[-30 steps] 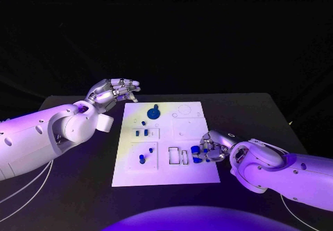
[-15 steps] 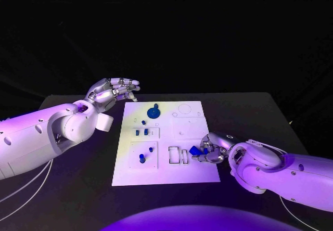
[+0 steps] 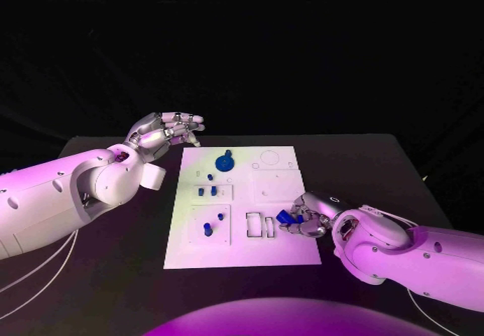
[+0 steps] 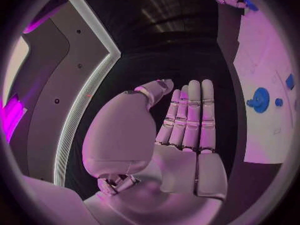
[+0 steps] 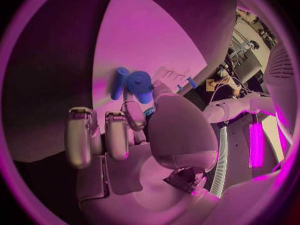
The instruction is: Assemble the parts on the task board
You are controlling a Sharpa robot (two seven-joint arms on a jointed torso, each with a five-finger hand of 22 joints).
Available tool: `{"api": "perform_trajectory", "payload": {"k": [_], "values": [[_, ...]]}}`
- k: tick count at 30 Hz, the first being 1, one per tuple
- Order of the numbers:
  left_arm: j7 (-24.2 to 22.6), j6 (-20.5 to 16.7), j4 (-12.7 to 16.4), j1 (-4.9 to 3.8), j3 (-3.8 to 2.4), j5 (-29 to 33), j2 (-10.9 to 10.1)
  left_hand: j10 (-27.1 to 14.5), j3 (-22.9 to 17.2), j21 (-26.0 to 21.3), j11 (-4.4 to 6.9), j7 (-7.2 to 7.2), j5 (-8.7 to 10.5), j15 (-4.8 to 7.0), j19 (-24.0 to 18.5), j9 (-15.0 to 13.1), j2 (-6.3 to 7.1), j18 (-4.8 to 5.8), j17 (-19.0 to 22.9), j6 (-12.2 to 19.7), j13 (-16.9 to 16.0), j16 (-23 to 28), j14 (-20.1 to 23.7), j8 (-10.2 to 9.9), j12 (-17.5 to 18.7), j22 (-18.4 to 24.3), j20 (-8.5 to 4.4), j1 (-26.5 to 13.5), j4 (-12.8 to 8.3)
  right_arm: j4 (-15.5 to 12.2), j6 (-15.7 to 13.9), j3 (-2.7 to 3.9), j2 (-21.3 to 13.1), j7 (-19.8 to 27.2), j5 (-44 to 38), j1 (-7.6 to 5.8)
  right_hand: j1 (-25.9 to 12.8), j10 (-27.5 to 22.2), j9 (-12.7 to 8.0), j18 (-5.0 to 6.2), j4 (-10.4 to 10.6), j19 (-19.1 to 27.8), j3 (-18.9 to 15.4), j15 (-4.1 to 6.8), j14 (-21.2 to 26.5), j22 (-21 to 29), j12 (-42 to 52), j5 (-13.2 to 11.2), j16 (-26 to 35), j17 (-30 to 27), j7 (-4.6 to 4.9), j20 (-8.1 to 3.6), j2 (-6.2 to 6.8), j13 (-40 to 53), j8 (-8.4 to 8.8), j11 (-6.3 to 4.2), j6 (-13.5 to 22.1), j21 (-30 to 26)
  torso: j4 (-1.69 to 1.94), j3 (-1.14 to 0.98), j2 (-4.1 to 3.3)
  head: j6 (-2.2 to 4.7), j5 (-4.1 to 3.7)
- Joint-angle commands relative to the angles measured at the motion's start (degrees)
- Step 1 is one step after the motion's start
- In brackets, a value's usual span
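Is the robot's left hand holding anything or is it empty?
Empty. The left hand hovers off the task board with its fingers straight and together, nothing in its palm.

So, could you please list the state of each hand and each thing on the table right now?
left hand: raised beyond the board's far left corner, fingers together, holding nothing.
right hand: low at the board's right edge, gripping a blue part.
task board: flat on the table.
round blue part: seated on the board's far half.
small blue parts: in the left-hand recesses.
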State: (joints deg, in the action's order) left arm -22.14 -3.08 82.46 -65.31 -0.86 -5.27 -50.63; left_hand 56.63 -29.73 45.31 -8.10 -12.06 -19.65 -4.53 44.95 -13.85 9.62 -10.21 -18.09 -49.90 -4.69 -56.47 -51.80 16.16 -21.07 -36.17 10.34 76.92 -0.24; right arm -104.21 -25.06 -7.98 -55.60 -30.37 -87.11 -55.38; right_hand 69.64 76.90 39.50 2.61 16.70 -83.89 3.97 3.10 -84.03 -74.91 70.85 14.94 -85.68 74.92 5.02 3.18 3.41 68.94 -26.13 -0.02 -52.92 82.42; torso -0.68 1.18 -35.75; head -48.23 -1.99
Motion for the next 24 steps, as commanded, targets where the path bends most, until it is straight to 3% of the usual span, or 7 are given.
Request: {"api": "perform_trajectory", "payload": {"k": [1,5,10,14,19,20,24], "values": [[-0.47,0.40,0.04,-0.02,-0.03,0.12,0.09,0.10,0.35,0.02,-0.25,-0.01,-0.17,-0.17,-0.34,0.02,-0.32,-0.03,0.07,0.13,0.08,0.23,0.06,-0.12,0.22,-0.04,0.00,-0.33,0.00,-0.67,-6.76,0.05,-0.26,2.57,0.31,0.00,1.32,1.20,0.64,-1.11,0.06,-3.46,0.39,0.61,-4.01,-13.14,1.39,-0.14,-0.33,4.08,-1.02,-0.46,-1.28,1.54,-0.66,-0.12,-1.49,0.37,-0.07,0.01,0.06,0.05,-0.02],[-0.46,0.43,-0.10,-0.02,-0.03,0.12,0.20,0.10,0.35,0.00,-0.26,-0.02,-0.17,-0.18,-0.34,0.01,-0.36,-0.03,0.07,0.12,0.08,0.22,0.05,-0.12,0.22,-0.03,0.01,-0.39,0.05,-1.83,-8.84,0.10,-0.46,3.49,1.52,-0.33,1.02,1.83,0.70,-1.19,0.09,-3.59,0.50,0.74,-4.07,-13.24,2.23,0.01,-0.48,4.45,-1.19,-0.58,-1.54,2.50,-0.83,-0.27,-1.86,0.75,-0.03,0.04,0.04,0.10,-0.02],[-0.74,0.08,-0.18,-0.01,-0.03,0.12,0.40,0.14,0.33,-0.03,-0.24,0.02,-0.19,-0.17,-0.33,0.00,-0.45,-0.05,0.06,0.07,0.07,0.20,0.04,-0.09,0.20,-0.03,0.01,-0.40,0.08,-2.93,-9.21,0.14,-0.14,3.71,3.01,-0.88,-0.15,1.94,0.74,-1.24,0.17,-3.68,0.38,0.83,-4.10,-13.31,2.34,0.11,-0.58,4.65,-1.23,-0.71,-1.93,2.73,-0.90,-0.34,-2.04,1.02,0.05,0.03,0.02,0.20,-0.06],[-0.87,-0.04,-0.18,-0.01,-0.03,0.12,0.52,0.15,0.31,-0.03,-0.23,0.04,-0.20,-0.16,-0.32,-0.01,-0.47,-0.05,0.06,0.05,0.06,0.19,0.04,-0.08,0.19,-0.03,0.01,-0.38,0.07,-3.38,-7.14,0.16,0.71,3.61,5.23,-1.17,-1.28,2.70,0.86,-1.23,0.16,-3.65,0.17,0.90,-4.10,-13.28,3.36,0.02,-0.62,4.70,-1.39,-0.79,-2.22,3.94,-1.13,-0.45,-2.42,0.95,0.04,0.03,-0.07,0.29,0.13],[-0.88,0.06,-0.15,-0.01,-0.02,0.12,0.56,0.23,0.29,-0.04,-0.18,0.11,-0.20,-0.13,-0.29,-0.05,-0.52,-0.07,0.05,-0.09,0.04,0.15,0.02,0.00,0.15,-0.03,0.01,-0.33,0.04,-2.98,-3.73,0.16,2.08,3.36,7.46,-1.28,-3.64,3.77,1.22,-1.23,0.16,-3.63,-0.32,1.22,-4.09,-13.28,4.65,1.54,-0.66,4.77,-1.80,-1.06,-2.66,5.52,-1.81,-0.81,-3.20,1.00,-0.07,0.02,-0.05,0.23,0.35],[-0.86,0.12,-0.14,-0.01,-0.02,0.12,0.57,0.23,0.29,-0.04,-0.18,0.11,-0.20,-0.13,-0.29,-0.05,-0.52,-0.07,0.05,-0.09,0.04,0.15,0.02,0.00,0.15,-0.03,0.01,-0.33,0.04,-2.76,-2.66,0.16,2.53,3.32,7.89,-1.29,-4.47,3.82,1.39,-1.21,0.15,-3.59,-0.84,1.33,-4.08,-13.26,4.65,3.53,-0.66,4.79,-1.93,-1.17,-2.40,5.71,-2.04,-0.93,-3.23,0.96,-0.09,0.01,-0.07,0.18,0.40],[-0.83,0.25,-0.15,-0.01,-0.02,0.12,0.59,0.23,0.29,-0.04,-0.18,0.11,-0.20,-0.13,-0.29,-0.05,-0.52,-0.07,0.05,-0.09,0.04,0.15,0.02,0.00,0.15,-0.03,0.01,-0.33,0.04,-2.15,-0.19,0.15,3.70,3.22,8.68,-1.17,-5.71,4.60,1.58,-1.22,0.20,-3.60,-1.37,1.43,-4.08,-13.28,5.67,3.73,-0.67,4.82,-2.11,-1.26,-2.71,6.90,-2.44,-1.08,-3.69,1.02,-0.03,-0.03,-0.14,0.07,0.49]]}}
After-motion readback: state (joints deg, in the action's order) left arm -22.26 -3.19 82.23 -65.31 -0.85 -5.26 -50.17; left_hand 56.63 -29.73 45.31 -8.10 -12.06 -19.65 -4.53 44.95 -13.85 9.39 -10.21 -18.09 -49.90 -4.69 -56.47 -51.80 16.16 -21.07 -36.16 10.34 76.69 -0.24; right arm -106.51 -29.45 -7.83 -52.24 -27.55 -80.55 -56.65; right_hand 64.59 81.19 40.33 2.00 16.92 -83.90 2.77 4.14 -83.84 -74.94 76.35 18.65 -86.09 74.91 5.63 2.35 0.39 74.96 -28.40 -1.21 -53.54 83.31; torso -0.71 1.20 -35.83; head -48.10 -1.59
